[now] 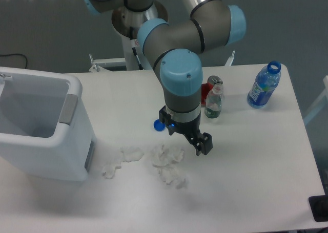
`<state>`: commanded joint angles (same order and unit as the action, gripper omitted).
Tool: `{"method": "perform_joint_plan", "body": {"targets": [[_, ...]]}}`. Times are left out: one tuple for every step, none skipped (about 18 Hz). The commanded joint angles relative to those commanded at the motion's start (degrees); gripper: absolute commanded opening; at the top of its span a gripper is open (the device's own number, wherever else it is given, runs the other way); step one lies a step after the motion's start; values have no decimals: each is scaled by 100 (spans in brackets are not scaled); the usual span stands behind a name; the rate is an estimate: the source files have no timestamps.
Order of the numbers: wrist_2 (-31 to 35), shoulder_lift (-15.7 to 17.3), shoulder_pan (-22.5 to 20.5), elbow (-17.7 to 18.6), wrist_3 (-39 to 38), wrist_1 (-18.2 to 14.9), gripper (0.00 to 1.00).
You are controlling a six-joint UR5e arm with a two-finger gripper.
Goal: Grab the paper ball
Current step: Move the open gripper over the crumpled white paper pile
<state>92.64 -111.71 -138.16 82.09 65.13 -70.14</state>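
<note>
Fingers of the end effector (201, 143) are dark and blocky, hanging below the grey and blue wrist of the arm (180, 79). They stand fully open. Nothing shows between them, and they touch no object; they hover over the white counter (246, 176) just to the right of the paper ball (166, 155).

That paper ball lies on the counter near the middle, slightly toward the front edge. It is white, thin and tissue-like, loosely bunched, with an irregular, ragged outline and soft creases. A smaller white scrap (174, 179) lies just in front of it, and two flatter crumpled scraps (132, 153) (109, 170) lie to its left, near the bin.

At the left stands a white plastic bin (46, 125) with rounded corners and smooth walls. A small blue cap (158, 124) lies on the counter beside the wrist. Behind the arm stand a small clear bottle (214, 102) with a green label and a red can (210, 87), close together. Farther right stands a clear blue-labelled bottle (264, 85), capped.
</note>
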Motion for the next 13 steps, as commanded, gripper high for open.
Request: {"method": "perform_joint_plan", "body": {"targets": [[0, -9, 9, 9, -18, 0, 100], [0, -18, 9, 17, -27, 0, 100], [0, -18, 17, 18, -27, 0, 100], [-35, -18, 35, 26, -27, 0, 100], [-70, -18, 35, 52, -27, 0, 100], [-236, -52, 53, 166, -35, 44, 100], [-237, -62, 53, 245, -44, 131, 100], [-237, -36, 53, 359, -44, 228, 100], [-237, -18, 61, 465, -44, 359, 100], [-229, 17, 70, 579, -44, 500, 100], [-211, 26, 88, 676, -166, 623, 100], [-185, 18, 97, 755, -428, 702, 100], [-185, 17, 140, 782, -622, 712, 100]]}}
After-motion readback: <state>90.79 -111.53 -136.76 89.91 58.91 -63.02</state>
